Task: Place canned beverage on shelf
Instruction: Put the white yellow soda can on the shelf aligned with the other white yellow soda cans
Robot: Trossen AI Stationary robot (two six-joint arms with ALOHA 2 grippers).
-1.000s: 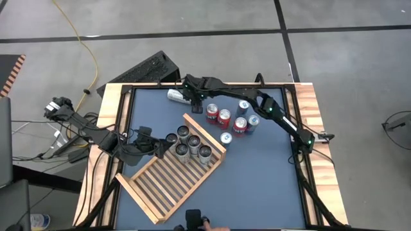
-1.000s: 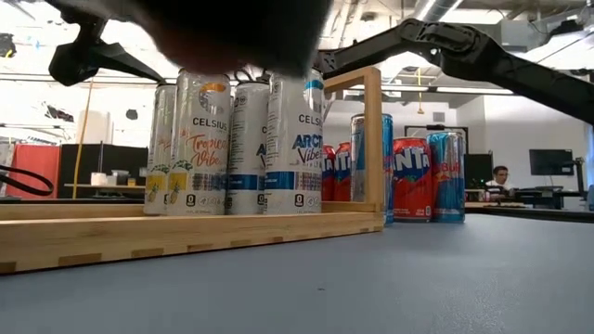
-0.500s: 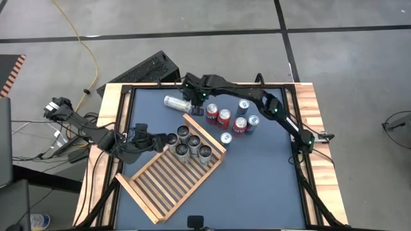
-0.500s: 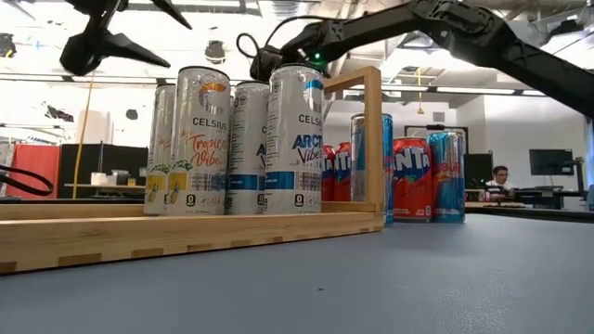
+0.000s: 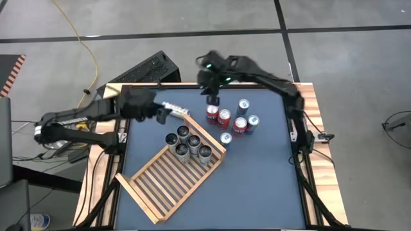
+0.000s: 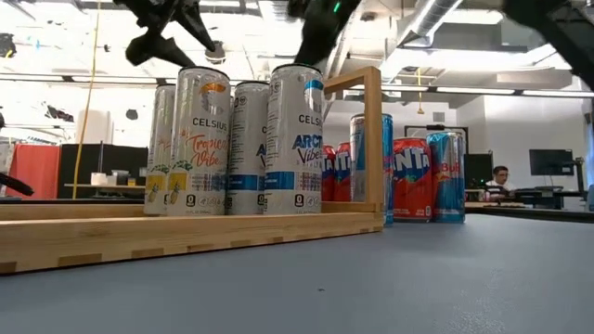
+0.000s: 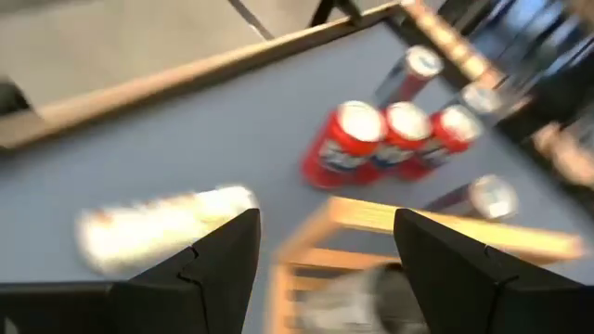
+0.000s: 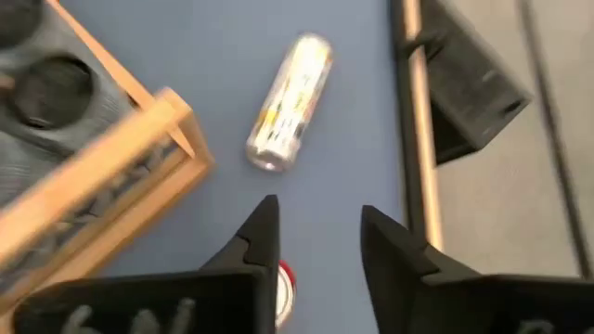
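A white canned beverage [image 5: 174, 108] [image 8: 290, 100] [image 7: 156, 225] lies on its side on the blue table, just beyond the far corner of the slatted wooden shelf [image 5: 166, 184]. Several tall cans [image 5: 191, 142] [image 6: 232, 139] stand upright in the shelf's far-right end. My left gripper [image 5: 159, 114] [image 7: 325, 223] hovers open just left of the lying can, touching nothing. My right gripper [image 5: 212, 97] [image 8: 317, 206] hangs open high above the table, right of that can and over the loose red cans, with nothing between its fingers.
Red cans [image 5: 217, 116] and blue cans [image 5: 243, 106] stand in a loose group right of the shelf. A raised wooden rim [image 5: 313, 128] runs round the table. Bare blue table [image 5: 263, 173] lies at the near right. A black wedge-shaped box lies on the floor beyond the far edge.
My left gripper has swung from the shelf's left side toward the far edge and upward, ending beside the lying can. My right gripper has risen high and drawn back to the right, away from that can. The can has shifted a little toward the shelf's corner.
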